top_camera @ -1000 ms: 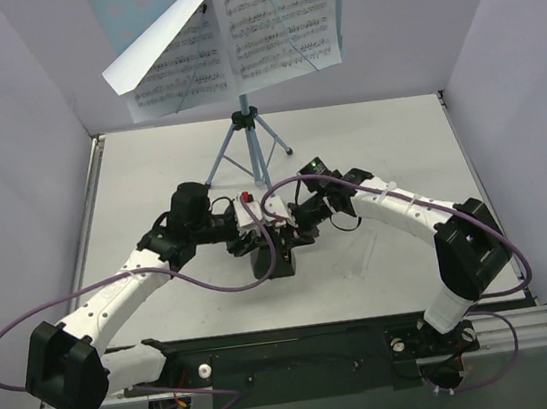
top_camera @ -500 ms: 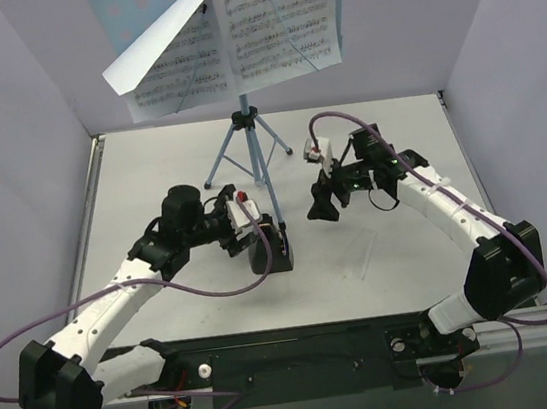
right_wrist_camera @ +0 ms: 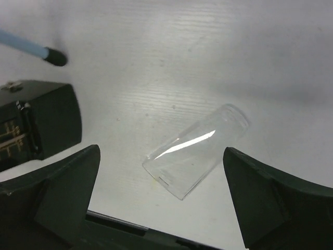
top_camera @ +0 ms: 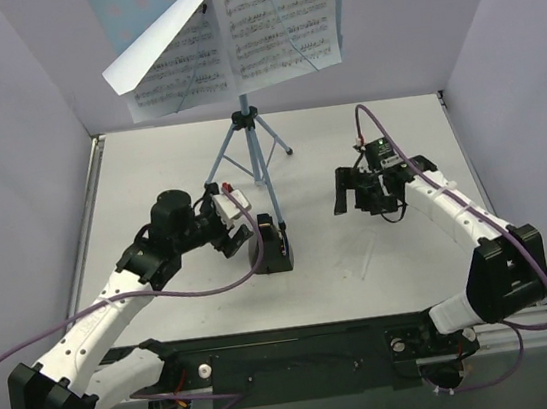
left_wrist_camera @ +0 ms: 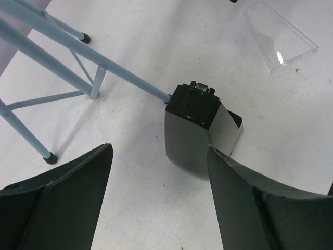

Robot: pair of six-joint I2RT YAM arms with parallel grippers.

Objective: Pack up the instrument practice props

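Now my left and right jaws have let go and drawn back, wide open, empty; the metronome (left_wrist_camera: 190, 130) (clear cover (right_wrist_camera: 195, 151) lying apart) stands unpacked.

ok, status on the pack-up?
Left gripper: fingers open, facing metronome, nothing held. Right gripper: fingers open above clear cover lying on table. Pages on stand. Stand leg close behind metronome.

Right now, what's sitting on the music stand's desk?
White sheet-music pages are spread across it. The left page folds forward with its blank back showing. They cover most of the light-blue music stand, so any ledge or clips behind the paper cannot be seen.
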